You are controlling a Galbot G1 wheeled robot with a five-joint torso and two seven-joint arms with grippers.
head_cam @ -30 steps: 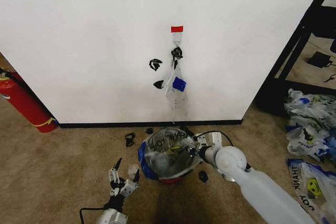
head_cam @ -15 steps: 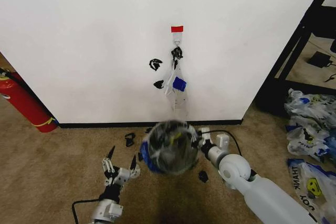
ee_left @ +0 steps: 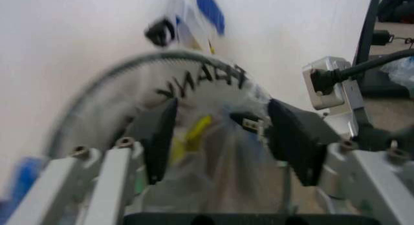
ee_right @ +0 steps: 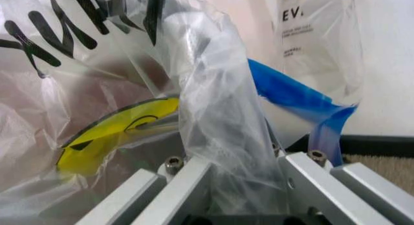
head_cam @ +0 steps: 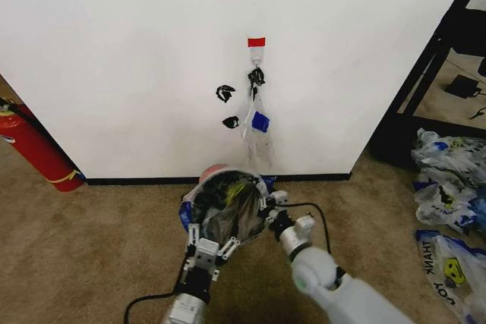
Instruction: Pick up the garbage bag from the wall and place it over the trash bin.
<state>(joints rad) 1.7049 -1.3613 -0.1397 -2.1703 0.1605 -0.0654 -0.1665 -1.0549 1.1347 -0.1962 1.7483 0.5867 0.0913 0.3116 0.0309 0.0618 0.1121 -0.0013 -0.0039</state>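
garbage bag (head_cam: 228,206) stretched over tilted trash bin (head_cam: 215,173), lifted off carpet | left gripper (head_cam: 209,246) fingers spread wide at bin's near rim | right gripper (head_cam: 267,210) pinching bag plastic on the bin's right | risk: thin film tears or slips, bin drops | wall (head_cam: 137,51) behind, 1 clear bag (head_cam: 257,130) on hook.

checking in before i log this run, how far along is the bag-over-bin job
Done: the garbage bag is off the wall and draped over the trash bin. In hand: the right tool is shut on bag plastic at the rim, the left tool is open beside it, and the bin is tipped. Left: release with the bin upright.
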